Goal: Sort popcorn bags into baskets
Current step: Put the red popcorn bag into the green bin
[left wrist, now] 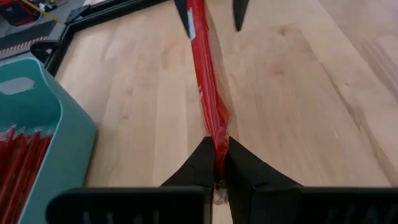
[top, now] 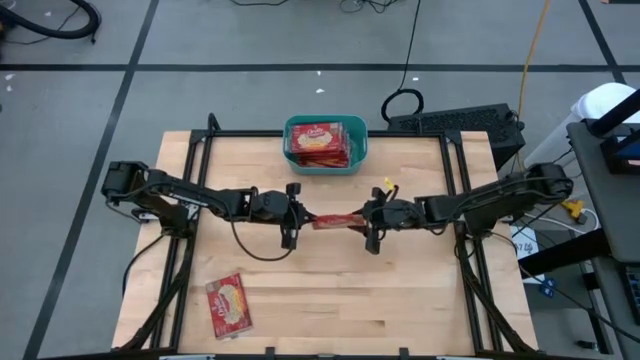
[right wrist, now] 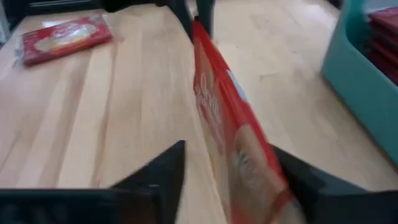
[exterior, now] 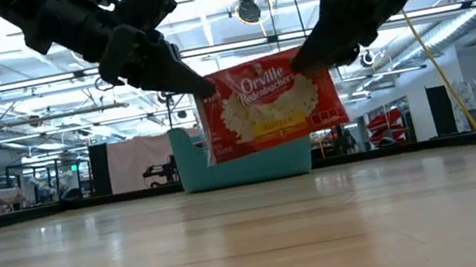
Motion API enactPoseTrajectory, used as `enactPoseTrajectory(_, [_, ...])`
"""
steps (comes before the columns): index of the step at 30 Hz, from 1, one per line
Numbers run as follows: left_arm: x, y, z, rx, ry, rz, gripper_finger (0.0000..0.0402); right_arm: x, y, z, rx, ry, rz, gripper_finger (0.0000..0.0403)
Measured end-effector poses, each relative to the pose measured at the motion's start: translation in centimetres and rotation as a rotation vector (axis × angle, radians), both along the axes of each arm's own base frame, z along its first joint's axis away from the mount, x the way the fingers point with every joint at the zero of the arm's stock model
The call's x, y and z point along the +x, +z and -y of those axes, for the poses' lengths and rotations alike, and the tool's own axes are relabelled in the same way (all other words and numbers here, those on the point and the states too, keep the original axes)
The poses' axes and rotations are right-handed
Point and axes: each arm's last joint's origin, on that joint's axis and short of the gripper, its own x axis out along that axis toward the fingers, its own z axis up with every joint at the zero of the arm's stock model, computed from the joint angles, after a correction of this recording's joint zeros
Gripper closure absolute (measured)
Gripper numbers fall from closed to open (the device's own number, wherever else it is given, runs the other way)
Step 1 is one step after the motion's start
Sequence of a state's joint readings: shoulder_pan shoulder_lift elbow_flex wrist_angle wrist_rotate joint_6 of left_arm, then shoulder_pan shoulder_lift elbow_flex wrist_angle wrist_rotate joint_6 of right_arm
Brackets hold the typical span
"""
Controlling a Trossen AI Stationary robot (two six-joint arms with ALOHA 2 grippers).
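Your left gripper [left wrist: 216,163] is clamped on the popcorn bag [top: 336,221], held mid-air above the tabletop [top: 420,290]; right gripper [right wrist: 230,180] sits spread around it. Close the right on the bag and let the left go before swinging to the basket [top: 326,164]

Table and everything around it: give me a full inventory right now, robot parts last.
Held bag: one, red, in the air over the table's middle, between both end effectors.
Loose bag: one, red with cream label, flat on the table near the left front corner.
Bags in basket: several, red, stacked; exact count cannot be told.
Basket: one, teal, at the table's far edge, centre.
Table: one, light wood with black frame.
Keyboard: one, black, on the floor beyond the table's right far corner.
Left end effector: shut on the held bag's end.
Right end effector: open, fingers apart on either side of the held bag's other end.
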State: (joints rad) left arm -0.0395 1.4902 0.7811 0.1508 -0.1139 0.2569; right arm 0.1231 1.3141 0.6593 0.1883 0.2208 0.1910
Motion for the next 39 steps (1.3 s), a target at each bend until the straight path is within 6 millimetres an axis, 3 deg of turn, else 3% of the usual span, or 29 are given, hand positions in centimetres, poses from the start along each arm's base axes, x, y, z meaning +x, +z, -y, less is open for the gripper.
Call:
enactPoseTrajectory(5, [0.0, 0.1, 0.0, -0.027, 0.035, 0.012, 0.0367, 0.4, -0.1, 0.5, -0.002, 0.025, 0.01, 0.0364])
enactPoseTrajectory(7, [0.1, 0.2, -0.1, -0.058, 0.092, 0.032, 0.0347, 0.4, -0.1, 0.7, -0.006, 0.019, 0.01, 0.0389])
enactPoseTrajectory(15, [-0.1, 0.5, 0.7, 0.043, 0.242, 0.065, 0.0218, 0.5, 0.1, 1.7, -0.007, -0.021, 0.027, 0.0394])
enactPoseTrajectory(19, [-1.1, 1.8, 0.9, 0.033, 0.326, 0.087, 0.0162, 0.4, 0.7, 2.3, -0.014, -0.038, 0.06, 0.0393])
enactPoseTrajectory(23, [-3.0, 3.4, 0.8, -0.017, 0.36, 0.072, 0.0131, 0.1, 1.5, 2.9, -0.019, -0.056, 0.095, 0.0396])
enactPoseTrajectory(28, [-5.4, 4.4, 0.5, -0.096, 0.419, 0.044, 0.0129, -0.2, 2.5, 3.6, -0.046, -0.07, 0.141, 0.0397])
enactPoseTrajectory(32, [-7.0, 4.0, 0.9, -0.195, 0.467, 0.043, 0.0149, 0.6, 4.8, 4.4, -0.16, -0.054, 0.164, 0.0395])
enactPoseTrajectory(39, [-8.1, 3.0, 2.8, -0.229, 0.405, 0.026, 0.0186, 2.0, 10.1, 9.9, -0.264, -0.066, 0.214, 0.0394])
